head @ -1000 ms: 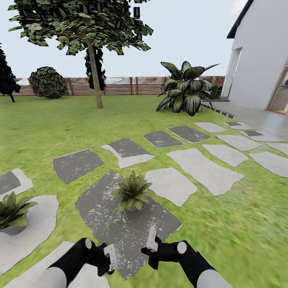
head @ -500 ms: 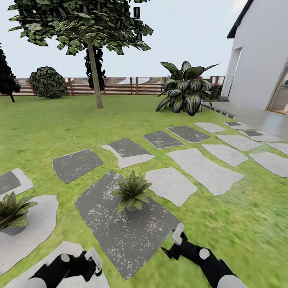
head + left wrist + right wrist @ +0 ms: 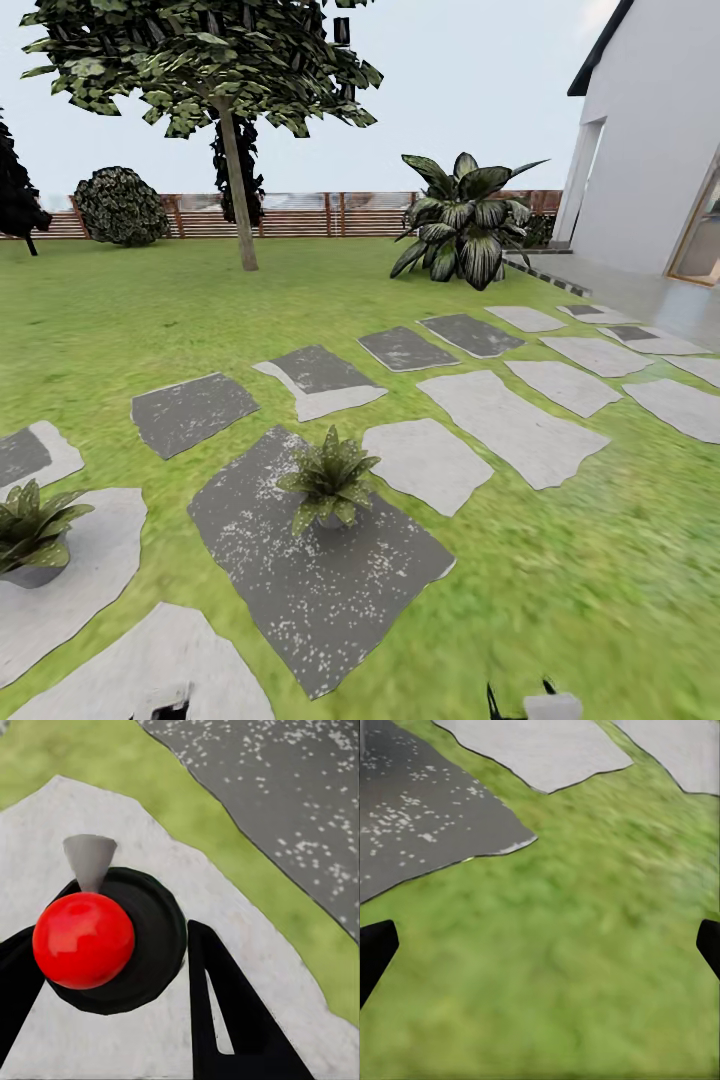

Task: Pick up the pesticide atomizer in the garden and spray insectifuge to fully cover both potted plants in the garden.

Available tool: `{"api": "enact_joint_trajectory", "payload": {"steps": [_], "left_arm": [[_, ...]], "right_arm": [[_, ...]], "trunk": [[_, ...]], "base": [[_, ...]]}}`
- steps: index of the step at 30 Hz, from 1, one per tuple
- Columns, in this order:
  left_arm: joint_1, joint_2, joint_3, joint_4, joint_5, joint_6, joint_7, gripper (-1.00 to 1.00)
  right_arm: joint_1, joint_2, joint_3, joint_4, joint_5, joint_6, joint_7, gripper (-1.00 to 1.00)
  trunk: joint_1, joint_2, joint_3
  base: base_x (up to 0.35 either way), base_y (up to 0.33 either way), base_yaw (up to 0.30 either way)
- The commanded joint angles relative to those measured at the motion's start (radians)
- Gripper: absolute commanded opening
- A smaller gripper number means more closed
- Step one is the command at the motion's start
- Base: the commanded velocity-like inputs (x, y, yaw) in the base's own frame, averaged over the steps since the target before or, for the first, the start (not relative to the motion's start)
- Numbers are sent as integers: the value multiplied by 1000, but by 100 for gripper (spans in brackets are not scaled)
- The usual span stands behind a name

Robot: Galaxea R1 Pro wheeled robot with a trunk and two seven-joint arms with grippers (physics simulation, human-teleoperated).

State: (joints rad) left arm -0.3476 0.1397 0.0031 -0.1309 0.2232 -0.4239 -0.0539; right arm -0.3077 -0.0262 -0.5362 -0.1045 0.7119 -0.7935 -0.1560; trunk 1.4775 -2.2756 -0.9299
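Both arms dropped toward bottom edge of head view.

Left gripper (image 3: 165,702) and right gripper (image 3: 520,700) sat raised over the dark speckled stone (image 3: 310,575) a second ago; half a second ago lower and spread apart; now mere slivers at the frame's foot. Scenery unshifted.

My head camera looks forward and slightly down across the lawn (image 3: 120,320), out to the far wooden fence (image 3: 300,215). My left wrist camera points steeply down, close over a pale stepping stone (image 3: 247,915), with the speckled dark stone (image 3: 300,787) beyond a strip of grass. My right wrist camera hangs low over grass (image 3: 570,960). All three share that speckled dark stone (image 3: 300,570) (image 3: 412,832).
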Motion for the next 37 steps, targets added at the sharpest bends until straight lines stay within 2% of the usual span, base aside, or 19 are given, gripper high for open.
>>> {"api": "enact_joint_trajectory", "payload": {"steps": [1,9,15,37], "left_arm": [[1,2,-1,5,21,-3,-4,-100],[3,3,-2,11,34,-4,-2,-100],[4,2,-2,11,34,-4,-3,-100],[4,1,-11,10,33,-6,-3,-100]], "right_arm": [[1,1,-4,7,10,-12,-11,100],[2,5,-2,22,11,-21,-13,100],[4,8,-2,76,11,-20,-13,100],[6,8,-2,80,11,-20,-13,100]], "trunk": [[0,0,-1],[0,0,-1],[0,0,-1],[0,0,-1]], "base": [[0,0,0],[0,0,0],[0,0,0],[0,0,0]]}}
